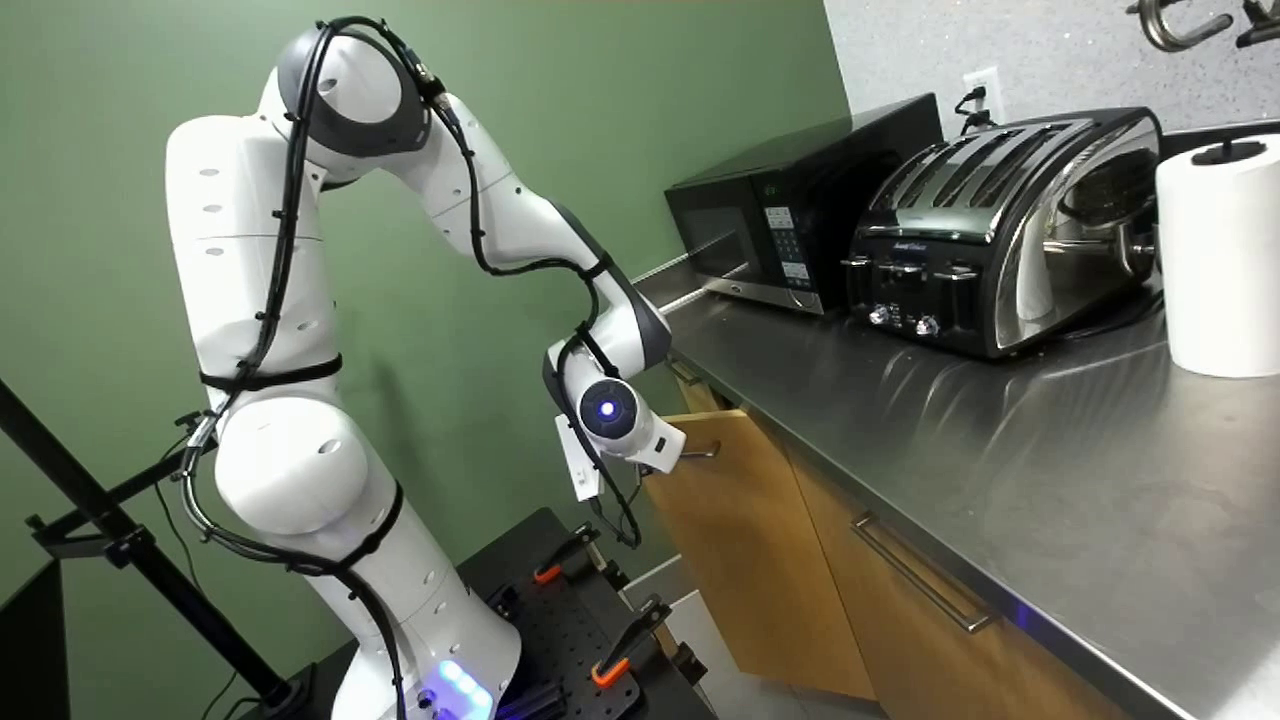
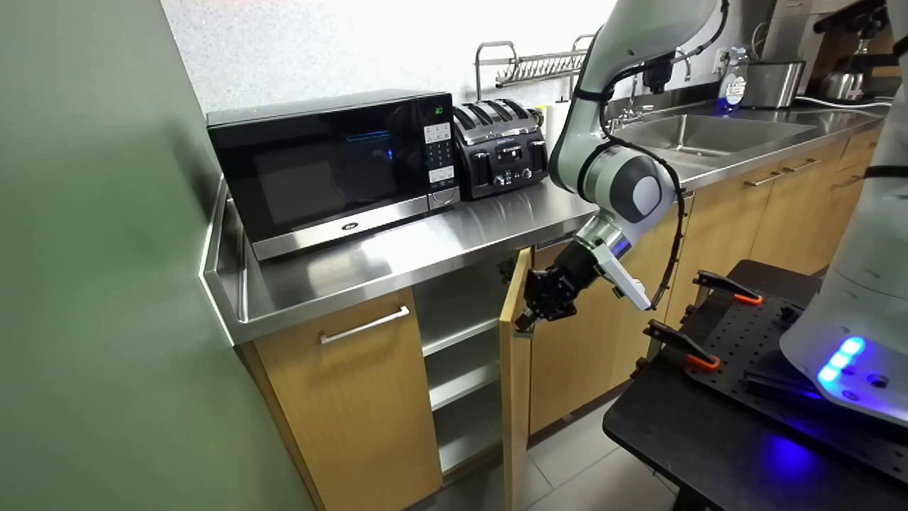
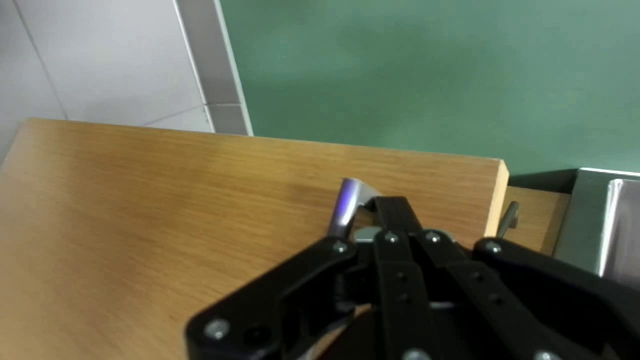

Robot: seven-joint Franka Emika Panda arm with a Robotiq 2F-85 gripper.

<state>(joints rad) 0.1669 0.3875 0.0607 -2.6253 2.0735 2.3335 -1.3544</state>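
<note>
Nearest the lens in the wrist view, the black gripper (image 3: 392, 205) fills the lower centre, its fingers brought together with no gap visible and nothing seen clasped between them. Their tips lie at one bent end of a metal handle (image 3: 345, 207) on a wooden cabinet door (image 3: 175, 200); whether they touch the bar is hidden. Past the door's edge appear a second handle (image 3: 509, 218), the steel counter (image 3: 622, 240) and a green wall (image 3: 410, 75). Probable hazard: closed tips have no hold on the bar, so a sideways drift could slide them clear, or wedge them behind it and strain its mounting.

In an exterior view, the door stands ajar, swung out from pale shelves (image 2: 461, 339), with the gripper at its outer face near the free edge. A microwave (image 2: 319, 177) and a toaster (image 2: 500, 160) rest on the counter. An inward push would likely swing the door toward the cabinet.

In an exterior view, the arm (image 1: 510, 215) reaches to the door, its wrist hiding the gripper. A paper-towel roll (image 1: 1220, 260) stands beside the toaster. The wrist appears near the counter's edge; lifting or turning might knock it there.
</note>
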